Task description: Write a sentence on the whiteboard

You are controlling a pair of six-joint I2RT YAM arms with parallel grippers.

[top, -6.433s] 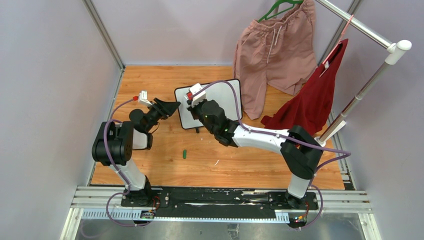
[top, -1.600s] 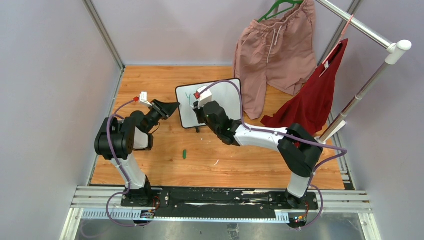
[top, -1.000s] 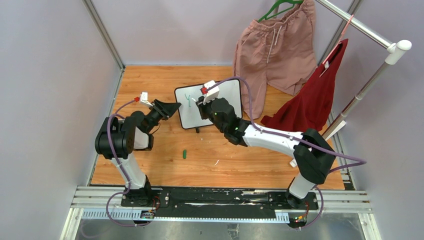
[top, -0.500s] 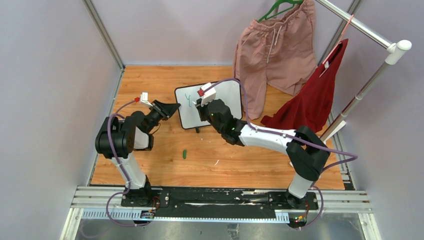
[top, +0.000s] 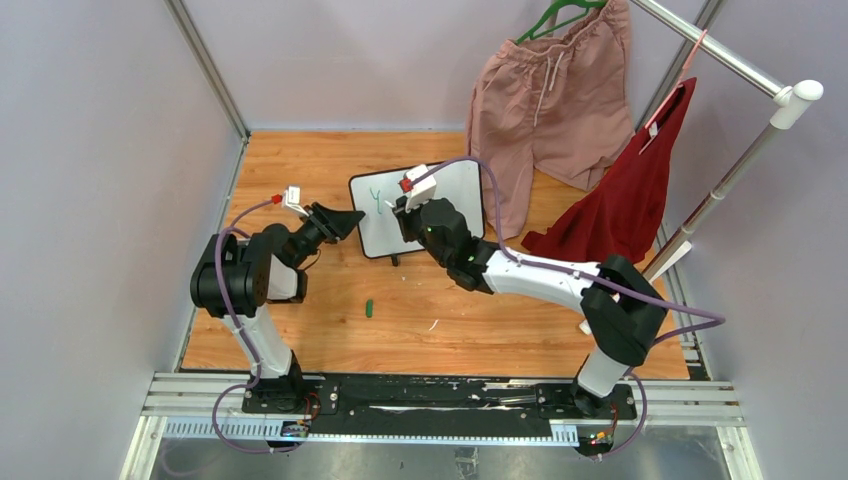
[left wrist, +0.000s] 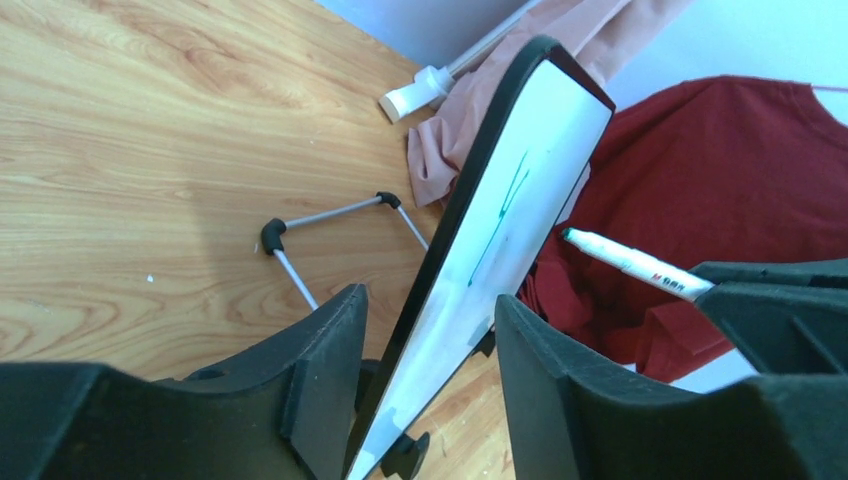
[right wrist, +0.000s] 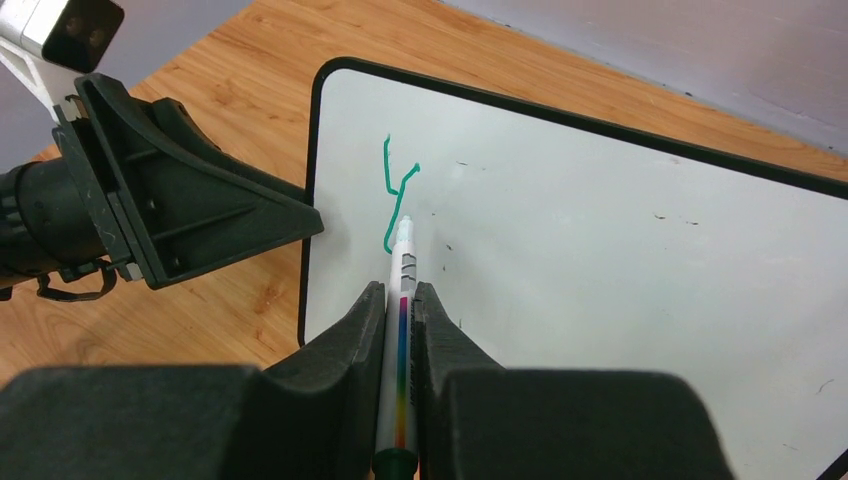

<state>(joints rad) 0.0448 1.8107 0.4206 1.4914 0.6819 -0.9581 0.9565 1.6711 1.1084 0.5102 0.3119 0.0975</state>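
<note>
Overhead view of a wooden counter [top: 330, 170] with two robot arms. At the centre of the frame, the whiteboard [top: 462, 190] stands tilted on a wire stand [left wrist: 330, 215].

The right claw [right wrist: 400, 290] is closed narrowly on a white marker [right wrist: 405, 262]. The marker's green tip is just off the board's upper left area. Of the sentence [right wrist: 395, 190], only one green Y-shaped stroke shows, just above the tip. The rest of the board face is bare apart from small dark specks.

From the left of the frame, the left claw [top: 345, 222] reaches to the board's left edge. Its jaws stand partly apart, one on each side of that edge. They do not pinch the board.

The right arm crosses over the board's lower middle and hides that part from above. A small green cap [top: 369, 308] lies on the counter, below the board. At the upper right, pink shorts [top: 545, 100] and a red shirt [top: 625, 190] hang from a clothes rail [top: 720, 60], with the shorts just beside the board's right edge.
</note>
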